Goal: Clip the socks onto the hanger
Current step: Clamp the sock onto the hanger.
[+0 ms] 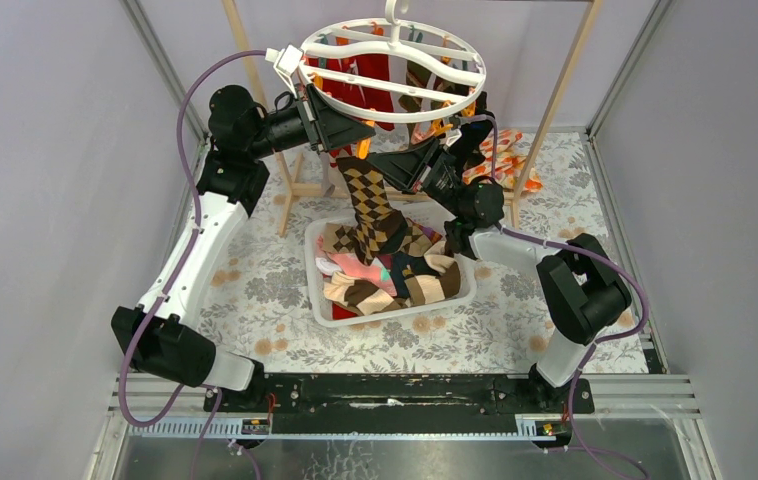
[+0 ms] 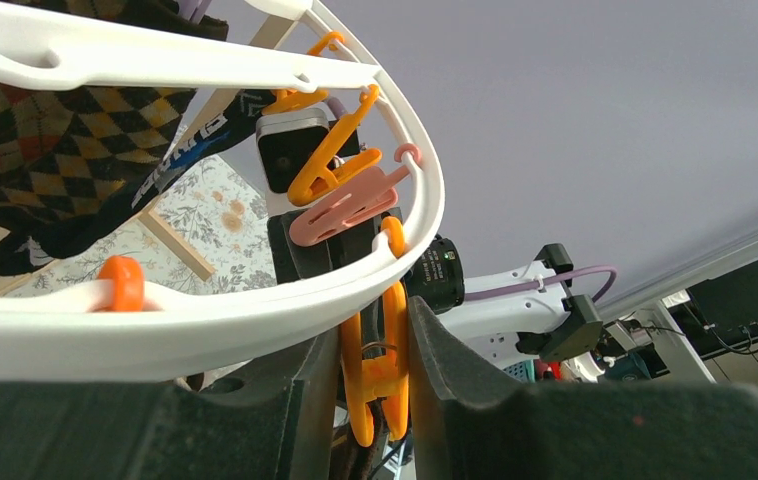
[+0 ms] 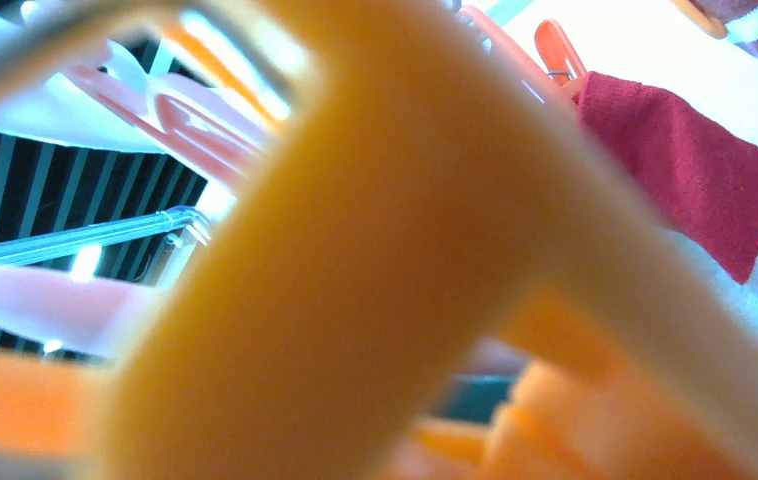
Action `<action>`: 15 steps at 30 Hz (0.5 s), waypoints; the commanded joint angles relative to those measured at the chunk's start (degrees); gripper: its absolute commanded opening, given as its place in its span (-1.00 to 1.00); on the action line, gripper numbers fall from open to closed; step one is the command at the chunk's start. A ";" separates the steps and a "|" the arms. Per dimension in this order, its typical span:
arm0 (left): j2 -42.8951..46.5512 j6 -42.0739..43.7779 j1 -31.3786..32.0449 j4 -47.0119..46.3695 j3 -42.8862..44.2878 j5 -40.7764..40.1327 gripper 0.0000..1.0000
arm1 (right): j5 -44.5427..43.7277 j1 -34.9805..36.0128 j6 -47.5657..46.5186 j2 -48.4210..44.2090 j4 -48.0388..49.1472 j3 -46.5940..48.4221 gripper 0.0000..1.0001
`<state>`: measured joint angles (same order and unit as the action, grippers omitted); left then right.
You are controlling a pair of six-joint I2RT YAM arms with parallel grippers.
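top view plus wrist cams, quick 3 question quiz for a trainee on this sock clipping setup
1. True or false: the left gripper has a finger on each side of an orange clip hanging under the hanger ring.
2. Where does the lower end of the raised argyle sock lie? A) on the floral cloth B) in the white bin C) over the wooden rack
3. Fill in: the sock in the right wrist view is mainly ____.

Key: 1 true; 2 B; 3 red
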<state>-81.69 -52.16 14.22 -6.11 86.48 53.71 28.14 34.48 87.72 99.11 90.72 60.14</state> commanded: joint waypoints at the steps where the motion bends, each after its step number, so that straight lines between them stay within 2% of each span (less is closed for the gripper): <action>1: 1.13 -0.78 0.02 -3.11 -0.42 3.32 -1.00 | -0.03 -0.37 0.68 -1.67 7.46 2.84 -1.00; 15: 1.33 -1.97 0.02 -4.82 -0.95 4.55 -1.00 | -3.17 -0.42 0.52 -2.06 7.46 2.72 -1.00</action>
<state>-81.69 -52.82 14.20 -7.22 86.21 54.41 27.00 34.48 87.92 99.11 90.72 60.23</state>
